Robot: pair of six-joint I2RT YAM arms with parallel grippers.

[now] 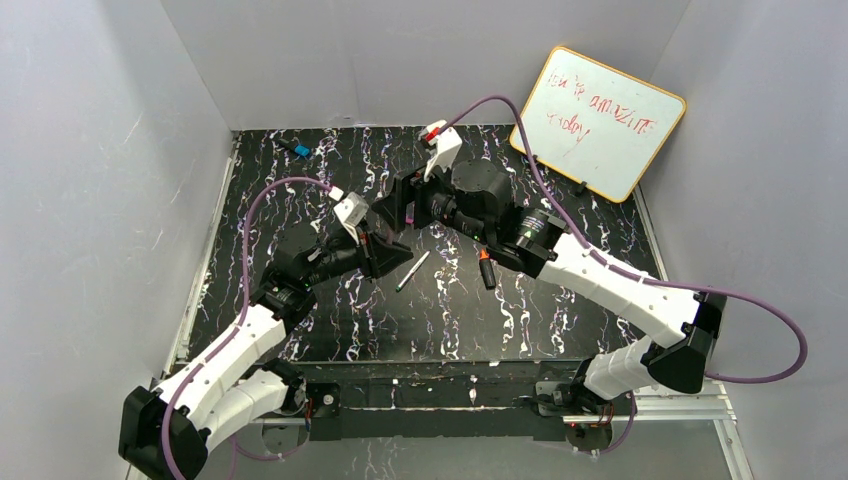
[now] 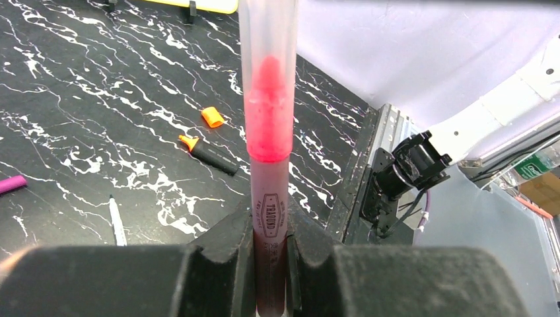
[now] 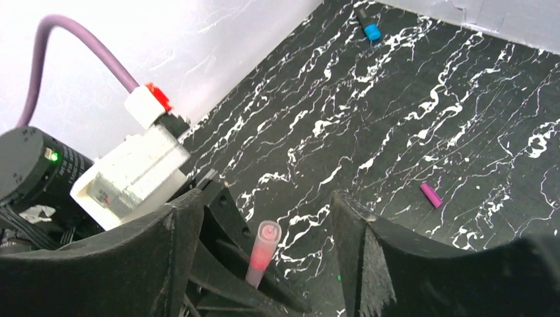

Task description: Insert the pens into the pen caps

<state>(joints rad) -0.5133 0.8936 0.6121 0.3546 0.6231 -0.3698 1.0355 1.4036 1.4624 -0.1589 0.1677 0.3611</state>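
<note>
left end effector [image 2: 271, 231]: pressed together on the lower barrel of the pink-purple pen [image 2: 269, 198], which is held upright.
pale pink cap [image 2: 267, 39]: sits over the pen's tip, above the left fingers and just beyond the open fingers of the right end effector [image 3: 264, 211].
right end effector: fingers spread wide, still short of the cap, no contact visible.
seating: the red nib shows through the frosted cap. Cannot tell whether it is pushed fully home.
risk, snag: if the right end effector moves in off-axis, a finger could clip the cap and drag it loose.
risk, pivot: the left pinch is low on the barrel, so a sideways knock near the top would likely swing the pen in the grip.
loose items: black marker [image 2: 208, 153] and orange cap [image 2: 212, 117] lie near each other on the bench [image 2: 79, 79], beyond the left end effector. White pen [image 2: 117, 220] and magenta cap [image 2: 12, 183] are off to its left.
risk, next picks: the caps are small and round, so a closing finger may roll one away.
</note>
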